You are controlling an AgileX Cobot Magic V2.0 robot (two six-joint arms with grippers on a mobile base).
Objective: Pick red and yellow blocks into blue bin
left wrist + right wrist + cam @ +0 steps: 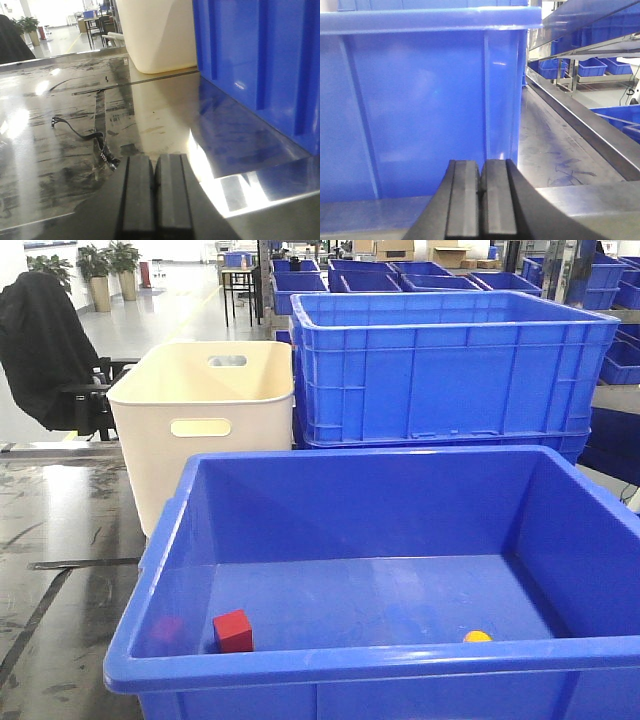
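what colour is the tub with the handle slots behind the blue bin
Cream, seen best in the exterior front-facing view: the tub stands just behind the blue bin.

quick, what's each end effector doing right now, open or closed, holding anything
Left end effector: closed, holding nothing, low over the table.
Right end effector: closed, holding nothing, facing the blue bin wall.

The front-facing view looks down from above into the large blue plastic bin (400, 530), close up. Both wrist views sit low over the shiny metal desk (60, 150), each facing a ribbed blue wall nearby, the left also catching the cream plastic tub (155, 35).
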